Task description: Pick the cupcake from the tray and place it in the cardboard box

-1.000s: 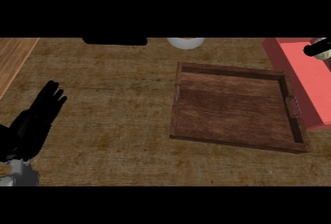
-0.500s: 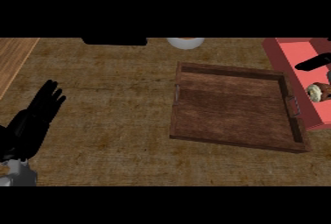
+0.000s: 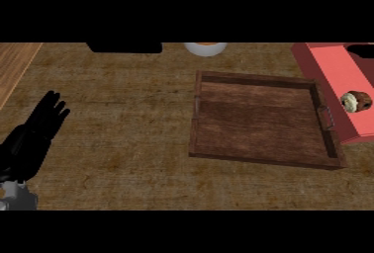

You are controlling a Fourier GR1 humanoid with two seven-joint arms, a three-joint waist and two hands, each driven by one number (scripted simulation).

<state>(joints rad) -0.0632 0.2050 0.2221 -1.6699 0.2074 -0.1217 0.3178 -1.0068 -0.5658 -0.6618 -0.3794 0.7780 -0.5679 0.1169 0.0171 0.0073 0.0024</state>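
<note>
A worn, brown-grained counter top (image 3: 116, 99) fills the head view, with a strip of lighter wood (image 3: 13, 64) along its far left edge. To the right of the middle lies a shallow dark wooden tray (image 3: 199, 123), its floor bare, with a thin metal handle (image 3: 326, 117) on its right wall. Just beside the tray's right wall, and running off the right edge of the view, is a red box (image 3: 329, 69), seen from above as a flat reddish surface. The cupcake (image 3: 356, 101) rests on that red surface near the right edge of the view, a round brown-and-cream shape, beyond the tray's right wall and level with the tray's middle. Nothing touches it.

At the far right corner a small piece of black (image 3: 361, 49) shows above the red box; it may be part of the right hand, but I cannot tell, and its fingers do not show.

The left hand (image 3: 40, 123) shows at the left of the view, well apart from the tray, its grey forearm (image 3: 18, 195) coming in from the lower left corner. Its fingers (image 3: 53, 101) are straight and slightly spread, pointing to the far side, and hold nothing.

At the far edge a black object (image 3: 124, 47) and, to its right, a white rounded vessel (image 3: 205, 48) are both cut off by the view's limit.
</note>
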